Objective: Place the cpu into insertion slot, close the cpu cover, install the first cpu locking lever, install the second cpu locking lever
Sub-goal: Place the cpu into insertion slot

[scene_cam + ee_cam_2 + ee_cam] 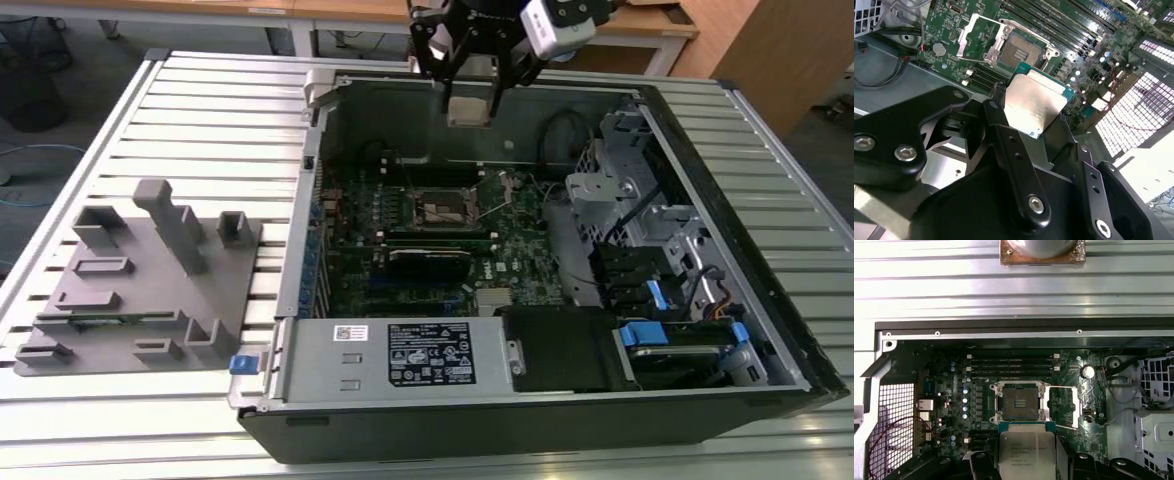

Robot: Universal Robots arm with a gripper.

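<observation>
Hovering over the open black computer case's (534, 432) edge, the black gripper (470, 100) clenches the flat silver-grey cpu (1036, 102); the dark silver-rimmed insertion slot (1020, 404) lies uncovered.

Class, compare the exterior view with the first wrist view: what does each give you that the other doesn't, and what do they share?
The exterior view adds the grey fixture block lying at the exterior view's left of the computer case, and the white-labelled power supply. The first wrist view adds the round coin battery and the perforated grille. Both share the gripper shut on the cpu, which is not yet in the insertion slot.
</observation>
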